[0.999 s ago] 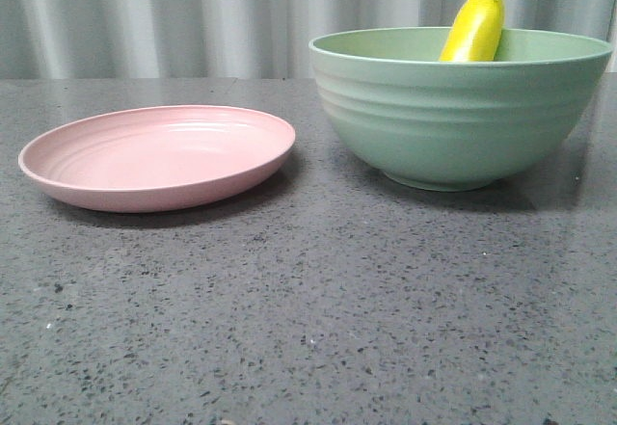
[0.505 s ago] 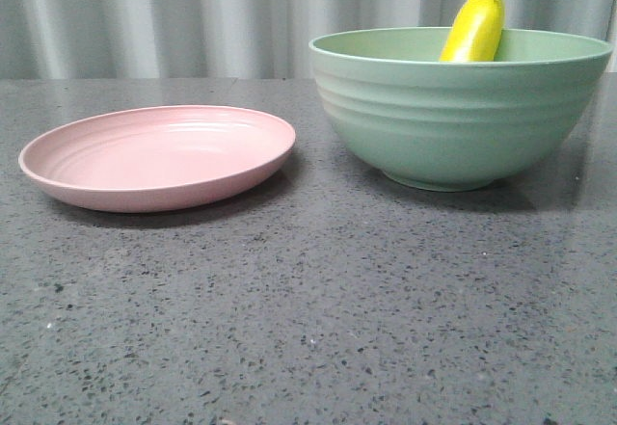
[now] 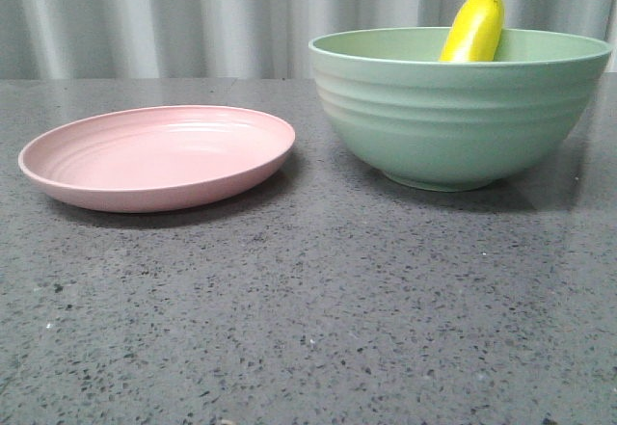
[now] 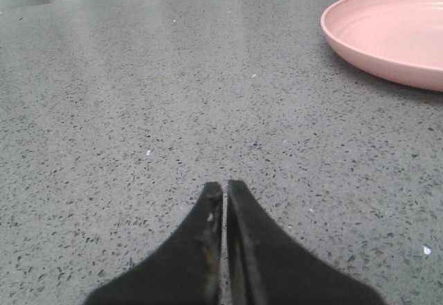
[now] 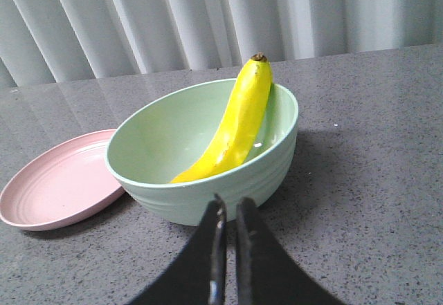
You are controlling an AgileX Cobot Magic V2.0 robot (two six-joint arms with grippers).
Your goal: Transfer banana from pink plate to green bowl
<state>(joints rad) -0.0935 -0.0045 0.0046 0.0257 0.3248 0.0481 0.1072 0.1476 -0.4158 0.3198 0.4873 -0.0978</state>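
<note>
Black fingers of the left end effector (image 4: 223,191) sit pressed together, tips meeting, holding nothing, just above the grey speckled counter (image 4: 173,111). The pink plate (image 4: 394,35) lies well apart from it, ahead and off to one side, with nothing on it. The right end effector (image 5: 228,207) is likewise closed, only a thin slit between its fingers, gripping nothing. The green bowl (image 5: 208,194) stands just beyond its tips. The banana (image 5: 235,125) lies inside that bowl, leaning on the far wall, dark tip poking above the rim. Bowl and plate sit side by side, not touching.
</note>
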